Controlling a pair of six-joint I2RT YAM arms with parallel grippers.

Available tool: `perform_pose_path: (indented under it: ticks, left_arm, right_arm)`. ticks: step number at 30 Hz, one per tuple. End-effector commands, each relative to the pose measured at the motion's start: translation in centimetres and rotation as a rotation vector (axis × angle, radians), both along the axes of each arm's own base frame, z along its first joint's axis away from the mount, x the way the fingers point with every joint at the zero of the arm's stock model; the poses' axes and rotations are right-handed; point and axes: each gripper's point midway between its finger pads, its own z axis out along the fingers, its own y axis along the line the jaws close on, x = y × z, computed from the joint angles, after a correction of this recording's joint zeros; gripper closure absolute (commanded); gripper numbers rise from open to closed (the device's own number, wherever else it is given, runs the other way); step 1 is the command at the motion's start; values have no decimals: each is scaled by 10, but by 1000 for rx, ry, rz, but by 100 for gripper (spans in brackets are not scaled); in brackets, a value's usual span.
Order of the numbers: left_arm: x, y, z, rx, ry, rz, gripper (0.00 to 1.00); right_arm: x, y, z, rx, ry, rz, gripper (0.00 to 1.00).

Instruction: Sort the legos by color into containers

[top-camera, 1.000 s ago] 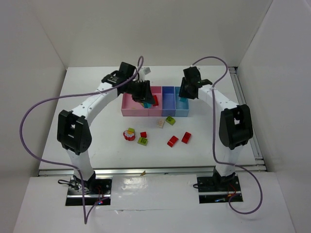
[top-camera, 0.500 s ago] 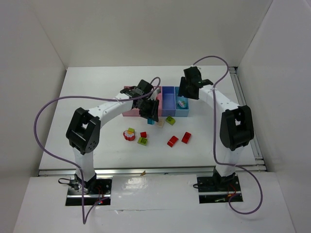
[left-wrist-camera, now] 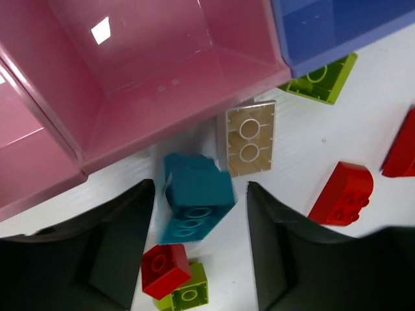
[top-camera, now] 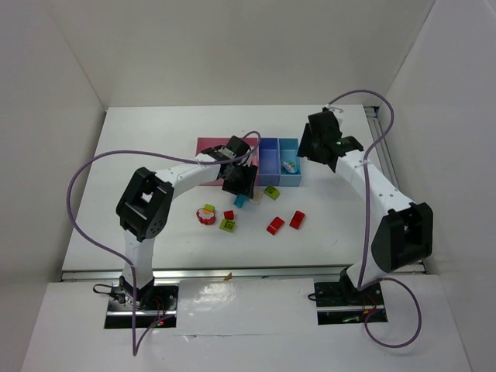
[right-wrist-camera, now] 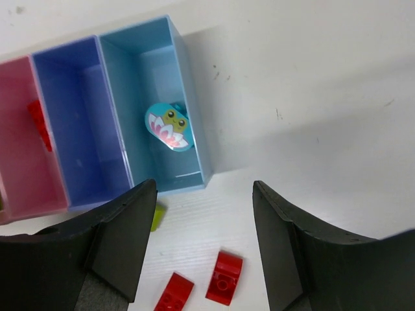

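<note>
Here the left gripper (left-wrist-camera: 199, 188) is hanging wrist-down before the narrow pink bin (left-wrist-camera: 162, 123), its jaws standing apart around a blurred teal brick (left-wrist-camera: 194, 202) without pinching it, just beside a cream brick (left-wrist-camera: 249, 137). The right gripper (right-wrist-camera: 204, 184) is hovering, released, just right of the cyan bin (right-wrist-camera: 150, 65), which is holding a cyan piece (right-wrist-camera: 170, 125) printed with a small face.
</note>
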Motion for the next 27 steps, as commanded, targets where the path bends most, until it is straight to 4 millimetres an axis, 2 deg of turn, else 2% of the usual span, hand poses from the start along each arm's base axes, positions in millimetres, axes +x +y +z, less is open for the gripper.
perform_pose_path:
  ticks: [1,3,5,9,13,14,15,16,17,18,19,24,26,27]
  left_arm:
    - [3,-5,-5,-8,-6,0,29]
    - [3,-4,-5,-5,-10,-8,29]
    - [1,-3,-6,0,-2,-8,29]
    - [3,-4,9,-16,-34,-16,29]
    - [-3,1,4,7,-16,-34,28]
    - [-3,1,4,7,-16,-34,26]
    - [-6,3,0,16,-11,-43,20]
    - [-7,6,5,19,-22,-39,13]
    - [-6,7,9,19,-35,-35,1]
    - [-8,9,10,22,-39,-42,0]
    - [-7,9,21,10,-65,-50,0]
    - [-11,10,51,27,-123,-56,0]
    - [-13,12,64,39,-142,-52,0]
    - [-13,11,78,19,-160,-40,0]
  right_arm:
    - [-11,-5,-7,-27,34,-21,32]
    - [-11,-3,-10,-23,44,-15,32]
    - [-5,-1,-4,-18,30,-15,32]
    - [-3,1,-4,-10,31,-7,32]
    - [-5,0,-5,-11,32,-7,32]
    - [-7,0,-8,-14,41,-7,32]
    - [-8,0,-4,-11,31,-7,32]
    - [-8,0,-4,-10,31,-7,32]
    - [-11,-1,-9,-16,48,-7,32]
    - [-12,-2,-6,-13,40,-7,32]
    - [-12,-2,-6,-13,40,-7,32]
    - [-22,0,-14,-9,80,22,29]
    - [-32,4,-23,7,118,46,15]
    - [-42,9,-32,33,149,76,10]
